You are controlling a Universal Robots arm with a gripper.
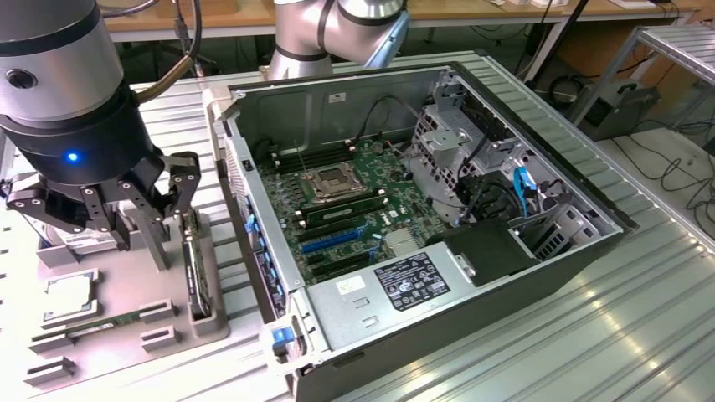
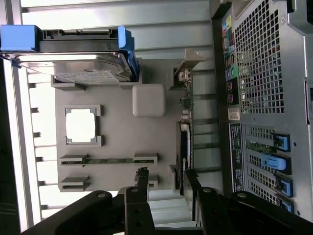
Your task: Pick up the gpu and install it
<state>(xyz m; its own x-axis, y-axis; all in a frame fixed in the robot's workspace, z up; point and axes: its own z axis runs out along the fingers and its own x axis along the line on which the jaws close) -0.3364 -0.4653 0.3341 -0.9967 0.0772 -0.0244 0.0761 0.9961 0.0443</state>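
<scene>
Item: black multi-fingered robot gripper (image 1: pixel 151 219), fingers part open and holding nothing, poised over a grey moulded parts tray (image 1: pixel 123 289) at nine o'clock of the open black-and-silver computer case (image 1: pixel 447 343) in the exterior view. Item: gpu (image 1: pixel 199 270), a thin green-and-black card with a silver end bracket, standing on edge in a slot on the tray's three o'clock side, untouched. In the wrist view the card runs close to one finger, not midway. Handling note: pick-up probably goes best with the card centred, flat faces pinched clear of the bracket, and a straight lift.
</scene>
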